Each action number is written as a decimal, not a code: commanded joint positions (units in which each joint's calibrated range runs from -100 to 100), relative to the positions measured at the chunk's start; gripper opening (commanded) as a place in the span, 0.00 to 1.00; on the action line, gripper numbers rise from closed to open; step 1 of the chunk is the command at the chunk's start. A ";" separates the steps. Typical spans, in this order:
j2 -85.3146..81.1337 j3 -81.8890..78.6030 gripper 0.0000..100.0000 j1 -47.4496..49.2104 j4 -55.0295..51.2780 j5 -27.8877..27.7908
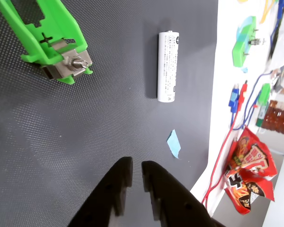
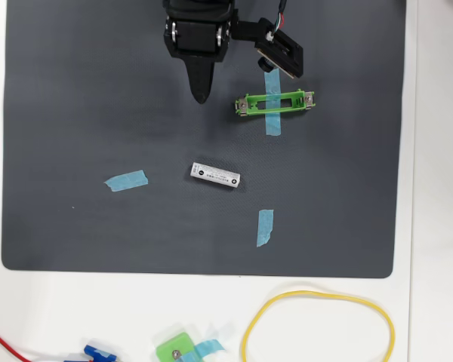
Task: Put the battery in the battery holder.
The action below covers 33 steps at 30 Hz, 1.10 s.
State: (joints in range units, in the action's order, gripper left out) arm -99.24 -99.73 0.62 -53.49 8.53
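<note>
Arm's parked up top, battery not picked up yet.

Wrist view: the gripper point(image 1: 136, 171) has its jaws nearly pressed together with nothing between them, and the battery point(image 1: 168, 66) lies loose on the mat ahead; one end of the battery holder point(image 1: 49, 40) shows top left. Overhead view: battery point(image 2: 216, 176) sits mid-mat, well apart from the holder point(image 2: 276, 102), which a blue tape strip point(image 2: 272, 113) pins down, presumably so it won't slide. Gripper point(image 2: 201, 92) hangs just left of it.
</note>
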 commanded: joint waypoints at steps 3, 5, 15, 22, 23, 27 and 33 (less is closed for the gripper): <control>-0.25 -0.27 0.00 -0.98 0.08 0.34; -0.25 -0.27 0.00 -0.98 0.08 0.34; -0.25 -0.27 0.00 -0.98 0.08 0.34; -0.25 -0.27 0.00 -0.57 0.08 0.34; -0.25 -0.27 0.00 -0.25 0.17 0.24; -0.25 -0.27 0.00 0.78 2.18 0.34; -0.25 -0.27 0.00 1.51 3.14 0.34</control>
State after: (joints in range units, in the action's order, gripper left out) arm -99.24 -99.73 1.74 -51.59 8.53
